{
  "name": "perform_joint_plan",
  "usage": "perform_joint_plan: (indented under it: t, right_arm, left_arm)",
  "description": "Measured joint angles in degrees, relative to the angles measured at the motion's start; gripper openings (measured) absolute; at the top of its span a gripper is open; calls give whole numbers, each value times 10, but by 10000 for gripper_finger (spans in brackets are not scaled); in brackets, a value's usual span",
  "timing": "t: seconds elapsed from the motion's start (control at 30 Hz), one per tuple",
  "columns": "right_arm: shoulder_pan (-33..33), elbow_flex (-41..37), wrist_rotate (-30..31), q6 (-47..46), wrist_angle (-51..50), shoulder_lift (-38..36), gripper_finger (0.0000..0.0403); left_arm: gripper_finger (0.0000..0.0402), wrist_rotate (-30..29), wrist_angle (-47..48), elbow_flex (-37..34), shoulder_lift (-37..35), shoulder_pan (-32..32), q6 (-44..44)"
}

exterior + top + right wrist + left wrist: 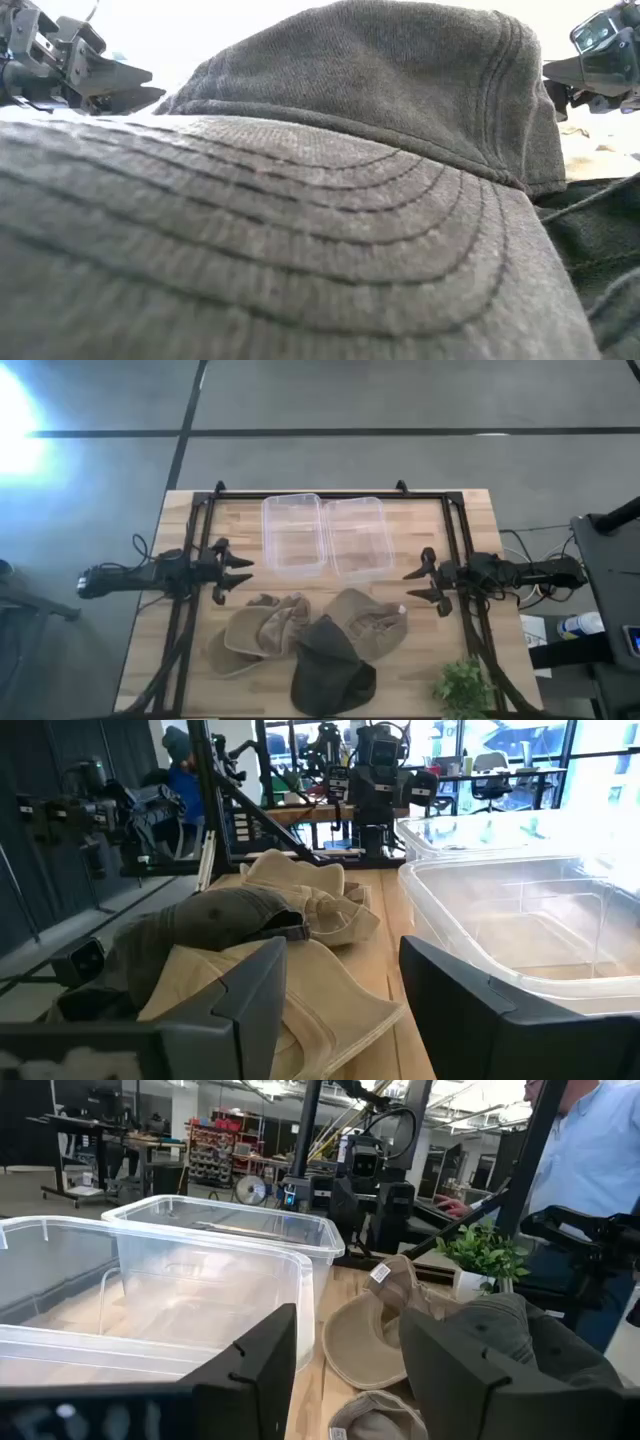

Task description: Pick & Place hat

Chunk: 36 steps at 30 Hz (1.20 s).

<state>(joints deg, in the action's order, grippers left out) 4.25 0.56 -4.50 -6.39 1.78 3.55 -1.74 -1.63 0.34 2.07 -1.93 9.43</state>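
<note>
Four hats lay in a cluster at the front-centre of the wooden worktop (150,610): a dark hat (330,665) nearest the front edge, two tan hats (255,635) on its left and a third tan hat (370,622) on its right, the dark one overlapping tan hats on both sides. Two clear plastic bins (295,532) (358,535) stood side by side behind them, touching. The left gripper (235,575) hovered at the left side of the worktop with its fingers released, grasping nothing. The right gripper (420,585) hovered at the right side, likewise released and empty. A small potted plant (462,685) stood at the front-right corner. A person in a blue shirt (600,1150) stood beyond the worktop.
</note>
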Motion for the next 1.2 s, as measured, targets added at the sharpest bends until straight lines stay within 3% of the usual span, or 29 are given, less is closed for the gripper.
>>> perform_joint_plan:
  t: [1.1,1.2]
  right_arm:
    - [0,0,0,0,2,0,192]
    - [0,0,2,-49,5,0,192]
  left_arm:
    - [172,0,0,0,0,0,0]
    - [172,0,0,0,0,0,0]
